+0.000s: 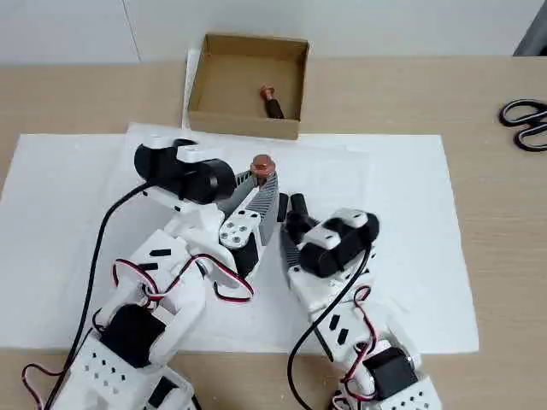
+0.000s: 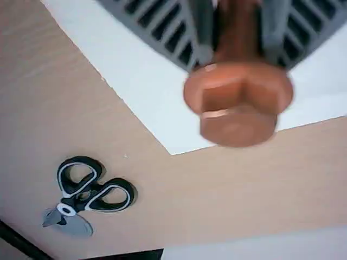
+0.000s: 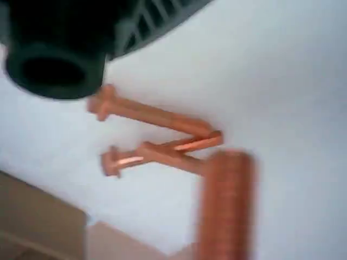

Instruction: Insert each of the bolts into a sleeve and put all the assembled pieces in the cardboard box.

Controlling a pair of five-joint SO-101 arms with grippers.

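Bolt (image 1: 261, 164) gripped by left end effector (image 1: 261, 181), long axis along fingers (image 1: 266, 200), hex head protruding beyond tips, toward cardboard box (image 1: 244, 125). Sleeve (image 1: 298, 203) clamped in right end effector (image 1: 291, 218), just beside left one.

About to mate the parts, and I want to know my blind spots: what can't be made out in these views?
- High view: both arms cover the paper beneath them; the scissors are cut by the right edge.
- Left wrist view: the bolt has its shank hidden inside the left pincer and cut by the frame edge.
- Right wrist view: a blurred threaded shank runs off the edge; its alignment with the sleeve cannot be told.
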